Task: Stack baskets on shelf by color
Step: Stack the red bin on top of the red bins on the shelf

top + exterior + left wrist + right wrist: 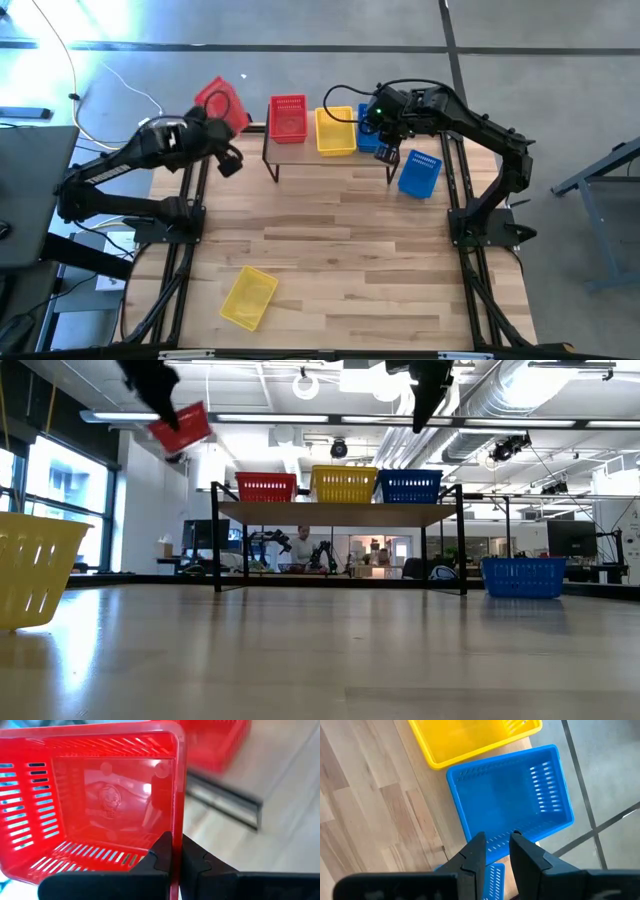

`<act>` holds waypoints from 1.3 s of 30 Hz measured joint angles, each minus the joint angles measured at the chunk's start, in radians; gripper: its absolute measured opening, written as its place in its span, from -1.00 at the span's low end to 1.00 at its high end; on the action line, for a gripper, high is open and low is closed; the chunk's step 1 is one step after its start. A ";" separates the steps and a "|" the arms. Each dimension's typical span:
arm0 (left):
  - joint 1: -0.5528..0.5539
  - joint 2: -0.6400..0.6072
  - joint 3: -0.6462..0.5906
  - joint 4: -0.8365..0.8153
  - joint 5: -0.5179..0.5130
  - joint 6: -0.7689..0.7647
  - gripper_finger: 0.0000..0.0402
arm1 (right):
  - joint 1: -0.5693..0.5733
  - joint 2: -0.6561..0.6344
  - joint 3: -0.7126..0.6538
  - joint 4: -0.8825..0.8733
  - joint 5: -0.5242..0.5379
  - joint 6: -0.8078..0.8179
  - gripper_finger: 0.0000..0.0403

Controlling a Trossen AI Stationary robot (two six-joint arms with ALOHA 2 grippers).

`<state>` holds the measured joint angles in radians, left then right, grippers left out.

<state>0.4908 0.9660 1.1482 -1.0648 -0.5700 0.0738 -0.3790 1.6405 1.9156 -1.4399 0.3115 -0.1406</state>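
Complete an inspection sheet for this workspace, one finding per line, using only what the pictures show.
Surface: wooden table.
Job's things: shelf carries red, yellow and blue baskets side by side; blue basket and yellow basket on the table.
Clutter: nothing seen.
Grippers: left gripper shut on red basket, raised; right gripper open above the shelf's blue basket.
Cables: white cable on the floor.
Surroundings: person beyond the shelf.

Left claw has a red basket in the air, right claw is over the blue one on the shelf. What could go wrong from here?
1. The left claw pinches just one wall of the red basket, which hangs tilted; it may swing or slip.
2. It may land askew on the red basket on the shelf and not nest.
3. The right claw, fingers apart above the blue basket on the shelf, may nudge it toward the shelf edge.
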 joint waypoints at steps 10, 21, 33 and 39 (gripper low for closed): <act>0.000 0.175 0.319 0.093 0.059 0.246 -1.00 | 0.000 0.000 0.000 0.000 0.000 0.001 -0.63; 0.082 0.456 0.584 -0.119 0.326 0.327 -1.00 | 0.000 0.000 0.000 0.000 0.000 0.010 -0.63; 0.138 0.600 0.594 -0.166 0.437 0.435 -1.00 | 0.000 0.000 0.000 0.000 -0.001 0.036 -0.63; 0.151 0.627 0.594 -0.162 0.454 0.444 -1.00 | 0.000 0.000 0.000 0.000 -0.001 0.036 -0.63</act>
<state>0.6420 1.5927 1.7420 -1.2265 -0.1162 0.5179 -0.3790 1.6405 1.9156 -1.4399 0.3109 -0.1043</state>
